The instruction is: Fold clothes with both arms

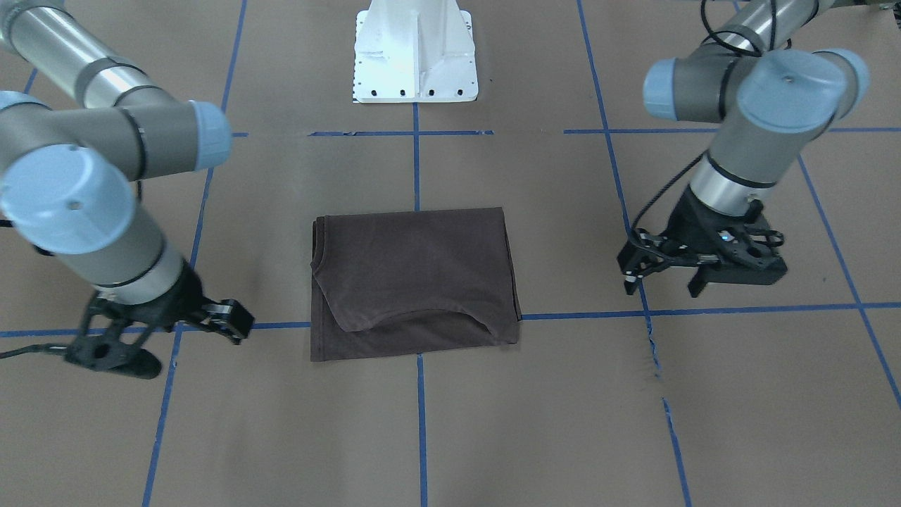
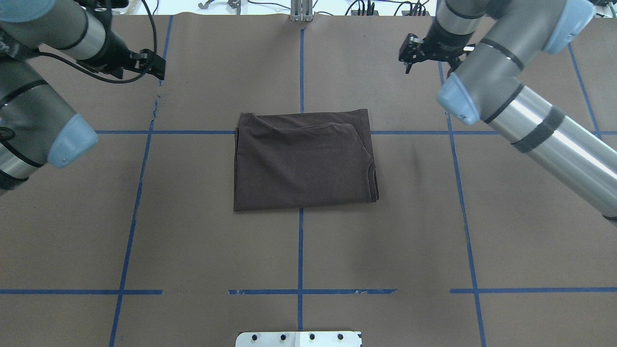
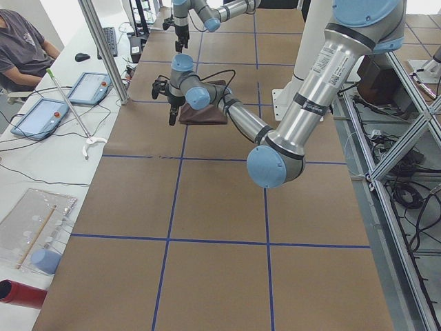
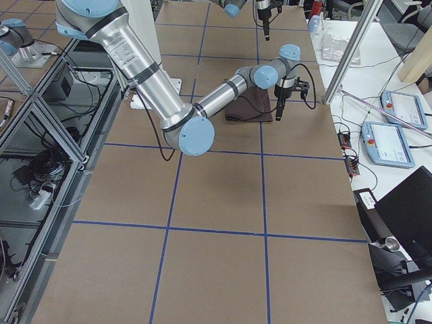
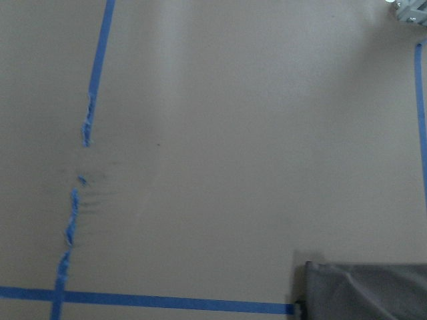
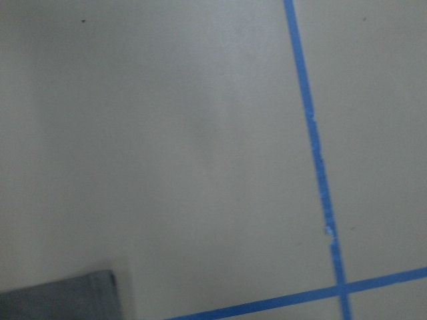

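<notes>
The dark grey-brown T-shirt lies folded into a flat rectangle at the middle of the table, and also shows in the overhead view. Its collar is on the side away from the robot. My left gripper points down, open and empty, above the bare table off the shirt's far left corner. My right gripper points down, open and empty, off the shirt's far right corner. Neither touches the shirt. Each wrist view shows only one corner of the shirt, left and right.
The brown table cover carries a grid of blue tape lines, torn in one spot near my left gripper. The white pedestal base stands at the robot's edge. An operator's desk with tablets runs along the far side.
</notes>
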{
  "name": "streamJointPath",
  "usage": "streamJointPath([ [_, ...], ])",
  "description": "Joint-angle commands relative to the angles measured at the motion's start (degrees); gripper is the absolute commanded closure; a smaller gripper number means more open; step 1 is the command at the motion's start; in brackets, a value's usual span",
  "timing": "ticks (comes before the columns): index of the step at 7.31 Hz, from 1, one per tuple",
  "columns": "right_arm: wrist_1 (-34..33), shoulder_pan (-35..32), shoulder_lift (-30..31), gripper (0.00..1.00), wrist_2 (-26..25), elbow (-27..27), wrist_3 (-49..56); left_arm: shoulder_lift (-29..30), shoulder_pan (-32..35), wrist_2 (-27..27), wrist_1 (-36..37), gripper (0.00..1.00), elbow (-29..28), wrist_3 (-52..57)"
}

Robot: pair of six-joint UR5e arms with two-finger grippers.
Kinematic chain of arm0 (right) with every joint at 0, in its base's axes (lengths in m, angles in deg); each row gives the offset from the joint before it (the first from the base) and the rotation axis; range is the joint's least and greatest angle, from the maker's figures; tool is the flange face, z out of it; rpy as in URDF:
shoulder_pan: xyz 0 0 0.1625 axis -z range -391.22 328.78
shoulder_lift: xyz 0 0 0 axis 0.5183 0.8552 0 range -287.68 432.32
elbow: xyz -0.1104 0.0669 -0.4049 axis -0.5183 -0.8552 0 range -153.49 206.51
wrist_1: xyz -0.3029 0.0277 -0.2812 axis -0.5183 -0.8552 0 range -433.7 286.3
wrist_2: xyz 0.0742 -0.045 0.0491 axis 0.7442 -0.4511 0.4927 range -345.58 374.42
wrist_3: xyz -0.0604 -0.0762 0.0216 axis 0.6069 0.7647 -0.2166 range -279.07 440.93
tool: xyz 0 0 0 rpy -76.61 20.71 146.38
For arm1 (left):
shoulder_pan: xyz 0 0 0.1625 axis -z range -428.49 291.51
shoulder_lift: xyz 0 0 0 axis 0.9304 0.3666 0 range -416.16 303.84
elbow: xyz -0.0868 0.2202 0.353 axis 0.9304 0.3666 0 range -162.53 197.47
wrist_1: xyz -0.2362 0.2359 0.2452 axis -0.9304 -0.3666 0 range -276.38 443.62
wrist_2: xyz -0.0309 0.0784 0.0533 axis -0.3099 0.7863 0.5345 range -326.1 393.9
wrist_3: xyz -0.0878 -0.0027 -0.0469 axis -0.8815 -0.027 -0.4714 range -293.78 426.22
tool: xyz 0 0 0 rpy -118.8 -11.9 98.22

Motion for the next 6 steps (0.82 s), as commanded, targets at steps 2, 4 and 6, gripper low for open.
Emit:
streamJointPath([
  [2,-0.43,-15.67,25.34,0.0,8.58,12.62,32.33,-8.24,16.7,-3.52,5.53,0.0,-1.93,40.75],
  [4,0.09,-22.9,34.18,0.0,13.08,13.0,40.23,-15.0,24.63,-9.06,5.1,0.0,-3.0,50.49],
  [6,0.09,-23.88,35.97,0.0,12.12,12.83,40.42,-22.38,29.04,-13.3,-6.6,0.0,-6.48,56.21],
])
